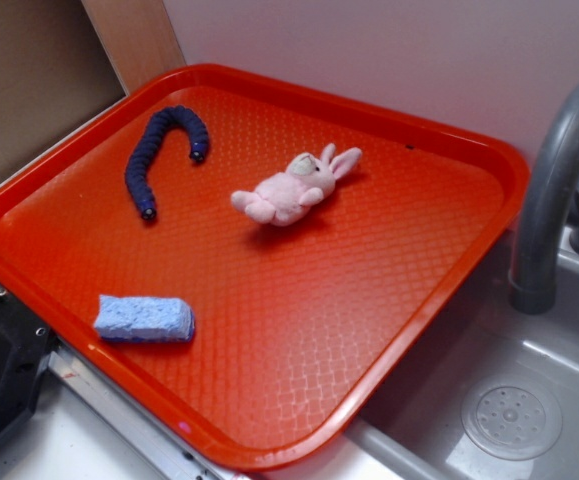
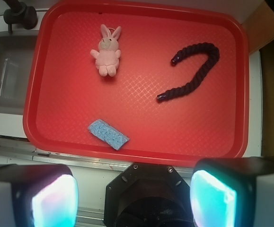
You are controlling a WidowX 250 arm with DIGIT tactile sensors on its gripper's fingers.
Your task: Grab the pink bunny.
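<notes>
The pink bunny point(image 1: 294, 190) lies on its back near the middle of the red tray point(image 1: 299, 300), ears pointing toward the back wall. In the wrist view the pink bunny point(image 2: 107, 49) sits in the tray's point(image 2: 174, 132) upper left part, far from me. My gripper point(image 2: 134, 198) hangs high above the counter, short of the tray's near rim. Its two fingers point(image 2: 54, 201) stand wide apart with nothing between them. The gripper does not show in the exterior view.
A dark blue worm toy point(image 1: 149, 150) curls at the tray's back left, and a light blue sponge point(image 1: 144, 318) lies by the near rim. A grey faucet point(image 1: 554, 190) and sink point(image 1: 509, 400) stand to the right of the tray.
</notes>
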